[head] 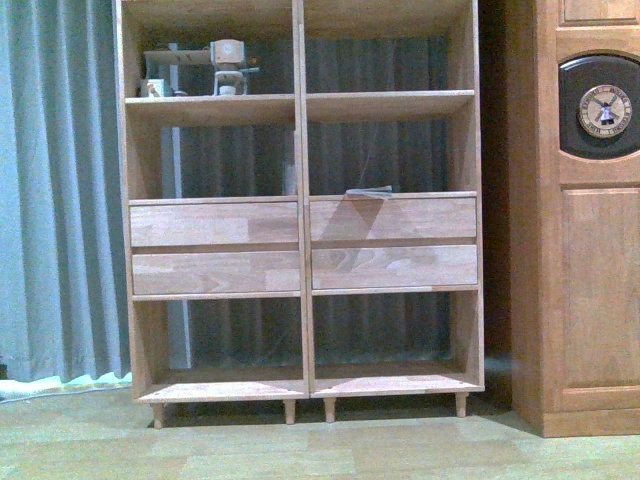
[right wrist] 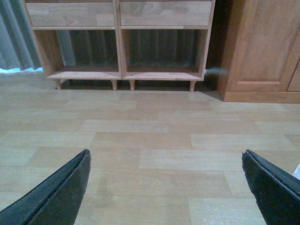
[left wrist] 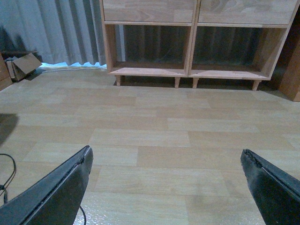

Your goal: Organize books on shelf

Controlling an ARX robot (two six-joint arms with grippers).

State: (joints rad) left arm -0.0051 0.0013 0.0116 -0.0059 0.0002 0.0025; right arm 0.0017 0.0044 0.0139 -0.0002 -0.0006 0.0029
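Shelf: big light-wood unit, open back, 2 cols, standing upright on the floor on short peg legs. 4 plain drawer fronts across the mid, 2 per col, all closed. Open compartments above and below the drawers. Bottom compartments show bare in the left wrist view and the right wrist view.

Thin flat item: grey-ish, lies flat on the board just above the upper right drawer, right col, near the centre divider. Too small to tell cover or spine.
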